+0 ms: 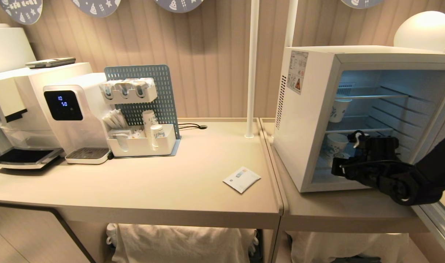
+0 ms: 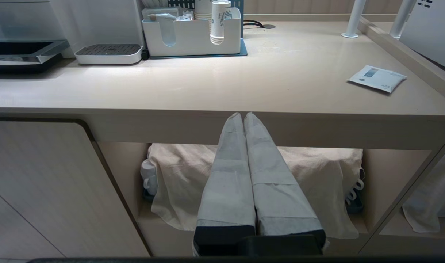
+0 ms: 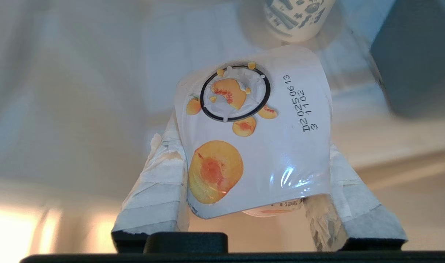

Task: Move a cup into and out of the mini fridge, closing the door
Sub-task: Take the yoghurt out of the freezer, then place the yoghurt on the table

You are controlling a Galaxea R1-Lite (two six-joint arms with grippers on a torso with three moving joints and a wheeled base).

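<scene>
The cup [image 3: 255,138], white with orange peach pictures and a printed date on its flat lid, sits between the taped fingers [image 3: 160,182] of my right gripper [image 3: 251,149], which is shut on its sides. In the head view that gripper [image 1: 342,160] reaches into the bottom of the white mini fridge [image 1: 306,120], whose inside is lit; the cup itself is hard to make out there. The door [image 1: 443,117] stands swung open at the far right. My left gripper [image 2: 243,115] is shut and empty, parked low before the table's front edge.
Two white paper cups with blue print [image 1: 335,144] [image 1: 340,109] stand on the fridge's wire shelves, one just beyond the held cup [image 3: 299,18]. On the left table are a water dispenser [image 1: 67,109], a cup organiser [image 1: 142,144] and a flat white packet [image 1: 241,179].
</scene>
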